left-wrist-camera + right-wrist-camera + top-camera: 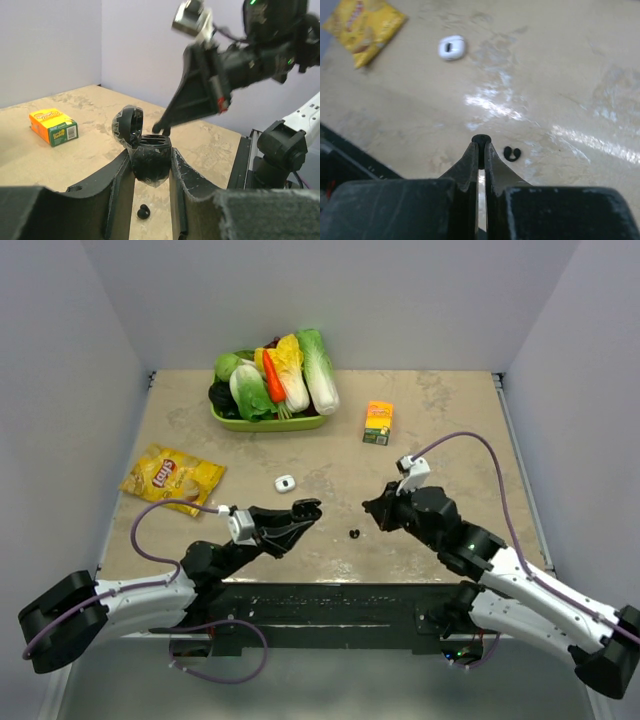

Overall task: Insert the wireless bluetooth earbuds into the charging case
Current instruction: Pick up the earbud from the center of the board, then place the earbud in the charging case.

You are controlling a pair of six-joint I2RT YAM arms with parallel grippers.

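Right hand (480,148) nearly closed, only a sliver of gap, tips pinching a black earbud (481,139) at its very end. The bud is tiny, rounded, smooth and hard, so judged light and slippery; it could squirt out or roll under a hard squeeze. Best taken across the round body, gently. It is too small to tell which way its stem points. At about 9 o'clock of that hand in the top view, near it but apart, the left hand (149,176) is closed part-way on the charging case (152,150), one finger on each flank of the lower shell. The case is a stiff glossy shell and the side grip looks firm. Its long axis stands roughly upright, wells open toward 12 o'clock, with the lid (127,125) hinged back toward 10 o'clock in the left wrist view. A second black earbud (511,153) lies loose on the tabletop (580,75), just at 7 o'clock of the right fingertips, curled like a bean with its long axis 9-to-3. It probably needs a low pinch from above.
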